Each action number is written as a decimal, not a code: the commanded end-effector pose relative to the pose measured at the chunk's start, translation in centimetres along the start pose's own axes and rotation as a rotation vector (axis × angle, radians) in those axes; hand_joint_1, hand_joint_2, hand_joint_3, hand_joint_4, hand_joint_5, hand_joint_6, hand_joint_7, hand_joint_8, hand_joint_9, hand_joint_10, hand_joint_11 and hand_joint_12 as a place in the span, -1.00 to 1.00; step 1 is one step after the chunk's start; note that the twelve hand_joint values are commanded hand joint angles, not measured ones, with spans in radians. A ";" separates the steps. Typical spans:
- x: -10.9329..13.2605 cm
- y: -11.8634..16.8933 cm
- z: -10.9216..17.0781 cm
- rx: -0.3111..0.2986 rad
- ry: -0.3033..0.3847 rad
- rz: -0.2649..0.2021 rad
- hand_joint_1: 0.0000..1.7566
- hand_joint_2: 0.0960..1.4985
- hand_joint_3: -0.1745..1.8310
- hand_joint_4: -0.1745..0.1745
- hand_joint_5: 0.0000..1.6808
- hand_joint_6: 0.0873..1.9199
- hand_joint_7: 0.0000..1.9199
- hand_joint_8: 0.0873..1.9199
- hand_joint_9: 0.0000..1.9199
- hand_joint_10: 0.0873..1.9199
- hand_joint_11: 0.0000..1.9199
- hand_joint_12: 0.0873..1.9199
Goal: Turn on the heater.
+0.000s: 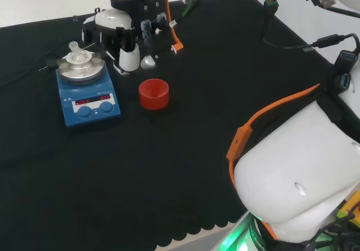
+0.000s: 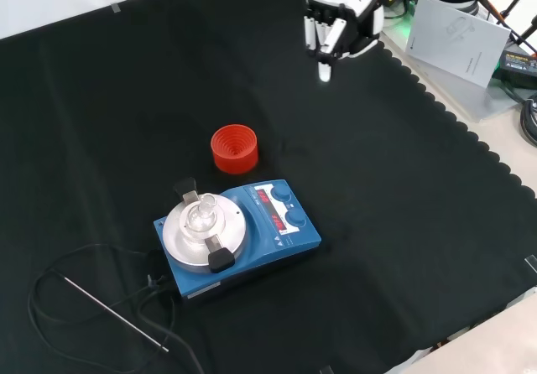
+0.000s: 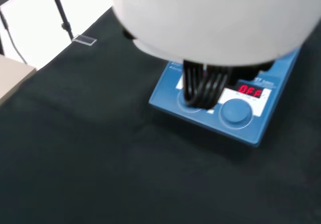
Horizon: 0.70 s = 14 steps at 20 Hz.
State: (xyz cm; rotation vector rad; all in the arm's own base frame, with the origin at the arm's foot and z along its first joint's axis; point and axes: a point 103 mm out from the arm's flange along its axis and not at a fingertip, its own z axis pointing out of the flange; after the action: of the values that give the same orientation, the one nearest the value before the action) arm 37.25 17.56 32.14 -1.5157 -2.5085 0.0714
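Since the heater [image 2: 243,236] looks heavy and rigid, we judge its front knob [image 2: 294,219] the spot for the robot hand [image 2: 340,23], fingers hanging nearly straight and empty.

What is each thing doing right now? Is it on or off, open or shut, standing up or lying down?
Heater: flat on the cloth, red lights showing on its front, nothing touching its knobs.
Small glass piece: standing on the heater's round plate.
Red ribbed ring: upright, with no flask on it, apart from the heater.
Thin metal rod: lying on the cloth.
Hand: above the cloth, far from the heater, holding nothing, fingers pointing down.
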 end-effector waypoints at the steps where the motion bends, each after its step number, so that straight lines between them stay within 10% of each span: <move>1: 2.0 -0.6 0.6 0.028 0.017 -0.015 0.67 -0.73 0.65 -0.71 -0.65 -0.22 0.31 0.31 0.57 0.04 0.28 0.02; 14: 5.7 0.2 1.2 0.064 0.036 -0.048 0.67 -0.72 0.67 -0.42 -0.80 -0.31 0.30 0.37 0.56 0.09 0.27 0.04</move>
State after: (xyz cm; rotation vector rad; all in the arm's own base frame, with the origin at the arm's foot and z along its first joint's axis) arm 34.89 21.71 32.12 -1.4340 -2.4991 0.0994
